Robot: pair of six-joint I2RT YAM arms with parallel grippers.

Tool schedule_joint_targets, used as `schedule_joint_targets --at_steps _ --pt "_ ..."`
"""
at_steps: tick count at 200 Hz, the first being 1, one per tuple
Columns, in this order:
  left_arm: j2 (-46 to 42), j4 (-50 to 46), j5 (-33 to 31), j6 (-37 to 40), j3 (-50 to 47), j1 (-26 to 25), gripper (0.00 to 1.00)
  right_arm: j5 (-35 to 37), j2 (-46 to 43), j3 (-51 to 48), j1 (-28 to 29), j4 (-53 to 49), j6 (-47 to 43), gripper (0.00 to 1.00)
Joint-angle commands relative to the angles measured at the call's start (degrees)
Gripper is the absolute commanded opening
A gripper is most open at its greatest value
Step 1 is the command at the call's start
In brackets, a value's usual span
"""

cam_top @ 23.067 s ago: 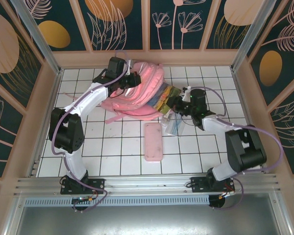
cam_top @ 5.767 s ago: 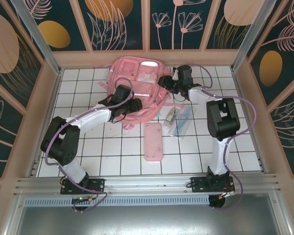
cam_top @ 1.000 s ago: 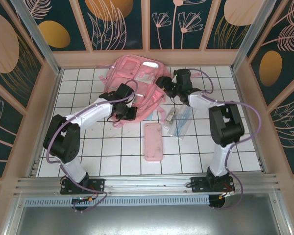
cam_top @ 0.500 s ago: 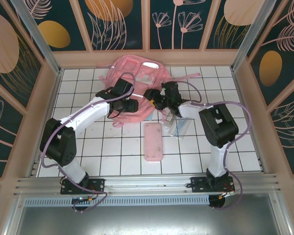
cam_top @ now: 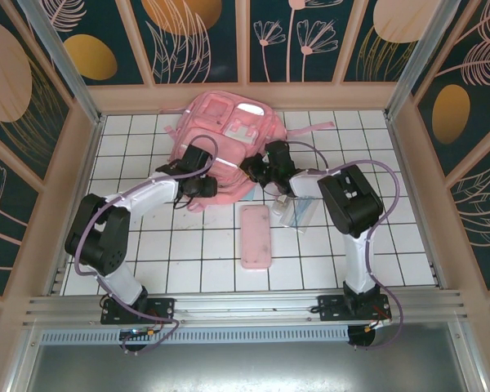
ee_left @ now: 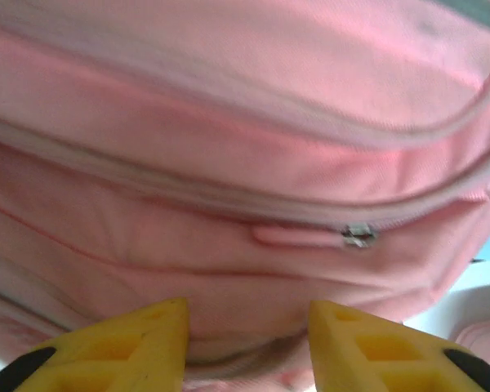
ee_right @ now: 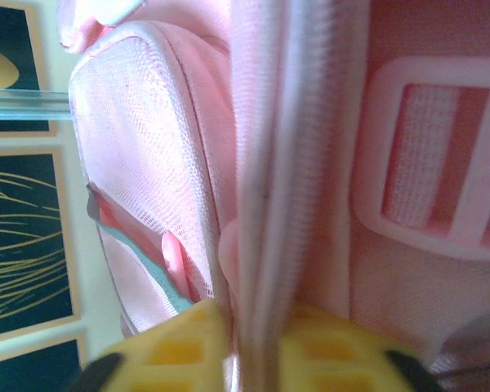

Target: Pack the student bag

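The student bag (cam_top: pixel 224 131), a large pink backpack, lies at the back middle of the tiled table. My left gripper (cam_top: pixel 206 186) is at the bag's near left edge. In the left wrist view its yellow fingers (ee_left: pixel 159 327) stand apart, open, with the student bag's (ee_left: pixel 245 122) fabric bulging just beyond them and a metal zipper pull (ee_left: pixel 358 234) to the right. My right gripper (cam_top: pixel 255 170) is at the bag's near right side. In the right wrist view it (ee_right: pixel 253 322) is shut on a pale seam of the student bag (ee_right: pixel 310 122), beside a mesh side pocket (ee_right: pixel 147 139).
A flat pink pencil case (cam_top: pixel 256 237) lies on the tiles in front of the bag. A clear plastic pouch (cam_top: pixel 298 206) with small items rests to its right, under my right forearm. Wooden walls (cam_top: pixel 82 139) box in the table on three sides.
My right gripper slid left along the bag's near right side and closed on its seam. My left gripper opened and shifted slightly toward the bag's near left corner.
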Motion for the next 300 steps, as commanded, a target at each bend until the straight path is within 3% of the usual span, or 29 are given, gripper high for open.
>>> schedule_joint_targets --at_steps 1,29,67,108,124,141,153,184,242,300 --pt "-2.1 7.0 7.9 -2.9 -4.9 -0.4 0.35 -2.1 0.7 1.0 -1.1 7.7 3.7 0.0" --pt "-4.4 11.3 9.8 -4.0 -10.9 -0.8 0.28 -4.6 -4.7 1.3 -3.6 8.9 4.5 0.0" --pt "-1.5 14.9 11.6 -5.1 -12.1 -2.8 0.32 -7.0 -9.3 4.6 -6.0 5.7 3.0 0.0" --pt "-2.4 10.4 9.0 -3.5 -6.3 -4.9 0.49 -9.3 -9.1 5.6 -6.6 3.8 1.9 0.0" --pt "-6.3 5.9 5.4 -0.9 -2.5 -4.9 0.61 -10.8 -8.9 5.4 -7.0 3.2 1.4 0.0" --pt "-9.6 2.3 2.6 1.3 1.2 -4.9 0.8 -12.3 -8.7 6.2 -7.4 1.2 0.1 0.0" --pt "-10.1 0.0 1.6 2.1 4.4 -4.5 0.85 -13.2 -8.6 7.2 -7.5 -0.7 -1.3 0.0" --pt "-8.5 -1.7 1.4 1.0 8.4 -3.4 0.82 -14.4 -9.4 7.6 -7.8 -2.0 -2.3 0.0" --pt "-6.4 6.3 9.2 -3.9 2.1 -3.0 0.66 -15.5 -9.6 7.5 -8.0 -0.9 -1.4 0.0" --pt "-2.9 13.5 12.0 -4.5 -1.0 -0.9 0.7 -15.6 -10.5 7.9 -8.0 -0.5 -1.2 0.0"
